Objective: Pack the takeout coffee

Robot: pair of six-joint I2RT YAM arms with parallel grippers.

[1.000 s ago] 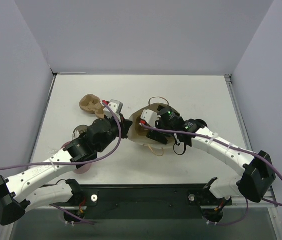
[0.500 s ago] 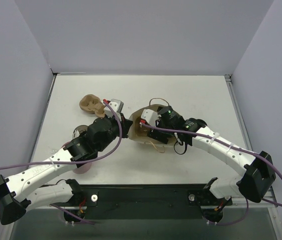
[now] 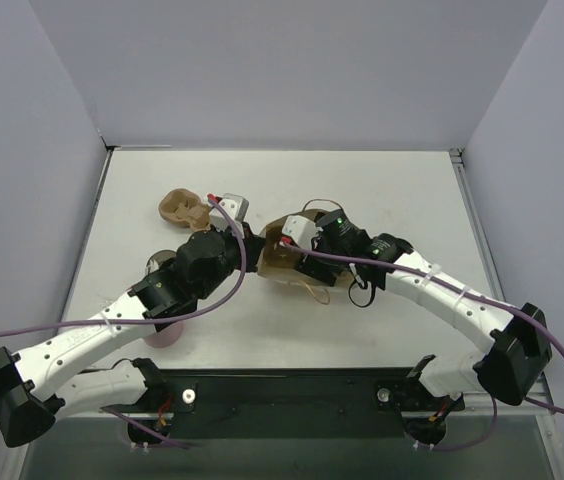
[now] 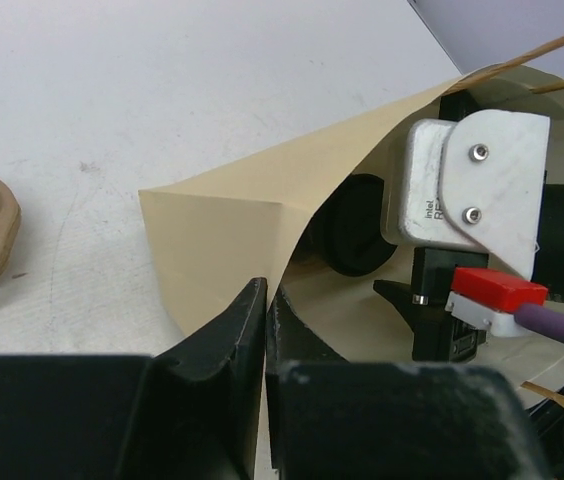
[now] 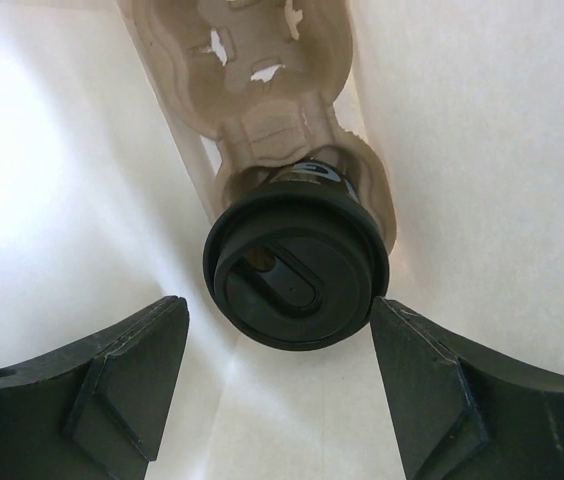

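Two pincers: your left pincer (image 4: 265, 320) clamps the paper bag (image 4: 242, 215); your right pincer (image 5: 277, 305) hangs released astride the coffee cup (image 5: 295, 268). Likely light, crushable: squeeze its sides gently.

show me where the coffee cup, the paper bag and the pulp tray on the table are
coffee cup (image 5: 297, 275), right wrist view, on its dark lid
paper bag (image 4: 227, 215), left wrist view, on its outer wall by the fold
pulp tray (image 3: 180, 207), top external view, on its moulded body
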